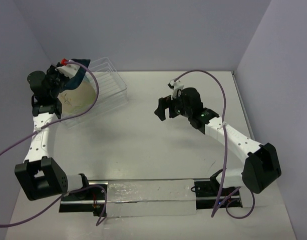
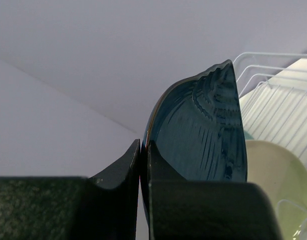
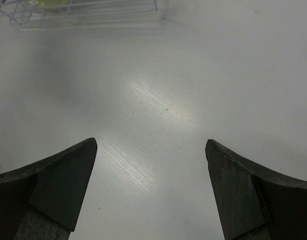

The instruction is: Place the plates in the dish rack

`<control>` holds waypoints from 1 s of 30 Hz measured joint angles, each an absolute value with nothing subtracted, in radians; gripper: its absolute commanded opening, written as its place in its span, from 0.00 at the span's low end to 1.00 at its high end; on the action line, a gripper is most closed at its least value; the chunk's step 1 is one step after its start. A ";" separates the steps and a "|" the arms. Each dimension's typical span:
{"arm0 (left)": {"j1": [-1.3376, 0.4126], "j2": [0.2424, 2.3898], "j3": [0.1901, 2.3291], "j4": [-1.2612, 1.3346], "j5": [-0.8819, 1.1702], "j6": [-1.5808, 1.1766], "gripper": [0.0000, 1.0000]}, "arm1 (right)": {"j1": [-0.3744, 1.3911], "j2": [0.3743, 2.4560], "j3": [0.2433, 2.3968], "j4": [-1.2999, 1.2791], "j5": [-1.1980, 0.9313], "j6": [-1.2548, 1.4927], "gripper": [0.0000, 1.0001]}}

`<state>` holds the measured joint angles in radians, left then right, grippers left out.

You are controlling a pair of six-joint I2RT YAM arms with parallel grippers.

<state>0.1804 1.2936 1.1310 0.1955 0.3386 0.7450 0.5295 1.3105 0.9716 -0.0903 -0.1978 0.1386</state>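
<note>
Arms stand bolted side by side at the near edge of the table point(image 1: 158, 150). The left one stretches to the back left corner, forearm running up along the left wall, wrist turned toward the dish rack point(image 1: 113, 77). The left gripper point(image 1: 70, 70) is pinched nearly together on the dark-teal leaf-shaped plate point(image 1: 82, 67). From its wrist view the two fingers point(image 2: 118, 170) clamp the plate's lower edge with only the plate's thickness between them. The plate is held on edge above the rack's left end, ribbed face toward the wires.

The right arm is folded at the elbow, forearm angled in toward the middle of the table. The right gripper point(image 1: 161, 107) hangs over bare tabletop, well apart from the rack, its jaws spread wide with nothing between them.

The rack is white wire and sits askew at the back left. A round cream plate point(image 1: 78, 95) leans in its left part, below the teal one; from the left wrist it shows a pale-green tint. Whether more plates stand behind it I cannot tell.

The tabletop is off-white, with a patch of glare under the right gripper. Pale grey-lilac walls point(image 1: 158, 30) close it in on three sides. Purple cables point(image 1: 226, 115) loop off both arms, and a clear strip point(image 1: 148, 197) lies between the bases.
</note>
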 measured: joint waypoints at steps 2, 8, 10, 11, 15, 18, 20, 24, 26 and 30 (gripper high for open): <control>0.214 1.306 1.114 0.222 0.364 0.734 0.00 | 0.524 1.329 0.991 -0.089 -0.203 0.141 0.96; 0.297 1.305 0.945 0.390 0.468 0.717 0.00 | 0.514 1.334 1.016 -0.089 -0.225 0.141 0.96; 0.317 1.304 0.872 0.450 0.502 0.705 0.00 | 0.511 1.335 1.022 -0.090 -0.228 0.141 0.96; 0.324 1.304 0.845 0.467 0.519 0.698 0.00 | 0.510 1.336 1.024 -0.090 -0.230 0.141 0.96; 0.356 1.315 0.791 0.528 0.624 0.675 0.00 | 0.505 1.347 1.037 -0.092 -0.244 0.141 0.96; 0.385 1.338 0.749 0.675 0.666 0.616 0.00 | 0.504 1.358 1.047 -0.093 -0.254 0.142 0.96; 0.395 1.358 0.706 0.806 0.671 0.581 0.00 | 0.504 1.366 1.049 -0.093 -0.259 0.141 0.96; 0.407 1.421 0.627 1.022 0.698 0.536 0.00 | 0.503 1.376 1.051 -0.097 -0.269 0.141 0.96; 0.416 1.455 0.613 1.074 0.737 0.514 0.00 | 0.503 1.379 1.055 -0.099 -0.270 0.141 0.96; 0.447 1.512 0.613 1.142 0.832 0.425 0.00 | 0.502 1.381 1.061 -0.102 -0.274 0.141 0.96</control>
<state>0.4474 1.5118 0.6130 1.1421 0.8323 0.4254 0.5018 1.3805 1.0610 -0.1022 -0.2737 0.1406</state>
